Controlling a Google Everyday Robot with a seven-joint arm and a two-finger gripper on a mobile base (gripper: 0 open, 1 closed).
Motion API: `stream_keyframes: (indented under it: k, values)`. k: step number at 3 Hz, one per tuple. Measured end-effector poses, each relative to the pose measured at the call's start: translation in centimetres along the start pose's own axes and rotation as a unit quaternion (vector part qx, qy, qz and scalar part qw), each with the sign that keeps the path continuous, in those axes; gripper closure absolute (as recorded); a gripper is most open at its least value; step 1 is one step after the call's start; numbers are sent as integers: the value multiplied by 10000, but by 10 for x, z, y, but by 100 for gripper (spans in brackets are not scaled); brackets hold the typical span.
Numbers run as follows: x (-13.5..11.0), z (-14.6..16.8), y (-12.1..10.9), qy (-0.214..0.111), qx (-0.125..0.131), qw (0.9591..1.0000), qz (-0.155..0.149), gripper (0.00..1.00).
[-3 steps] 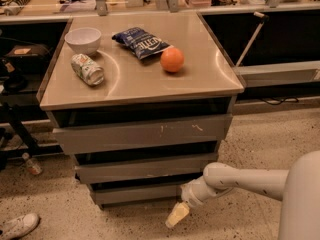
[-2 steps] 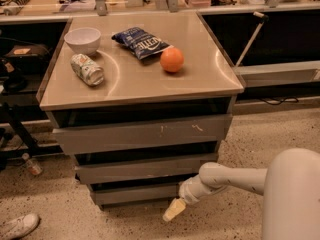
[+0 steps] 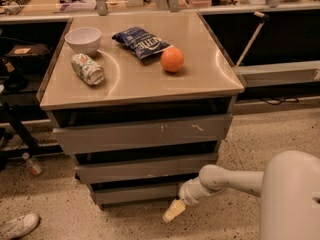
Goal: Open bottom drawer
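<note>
The white arm reached leftward from the lower right with its wrist bent downward. The hand hung just below the right end of the bottom drawer, the lowest front under the worktop. Whether the hand was open or closed could not be told.

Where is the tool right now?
Camera view, low centre: the tool hangs just below the right end of the bottom drawer front, on the robot's outstretched arm.

A single camera looks steeply down from in front of the grey metal three-drawer cabinet, fairly near; the pale tool hangs at 6 o'clock, below centre.
</note>
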State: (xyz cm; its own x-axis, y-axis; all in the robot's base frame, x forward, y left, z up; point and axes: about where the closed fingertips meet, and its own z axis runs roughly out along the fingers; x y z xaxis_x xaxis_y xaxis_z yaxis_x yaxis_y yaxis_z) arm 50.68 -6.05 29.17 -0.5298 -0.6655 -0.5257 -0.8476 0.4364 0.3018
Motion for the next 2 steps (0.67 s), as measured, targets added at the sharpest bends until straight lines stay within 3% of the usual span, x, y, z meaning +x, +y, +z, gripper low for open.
stream_keyframes:
  k: [2]
  values:
    - [6,28,-42,-290,392,9987,115,0]
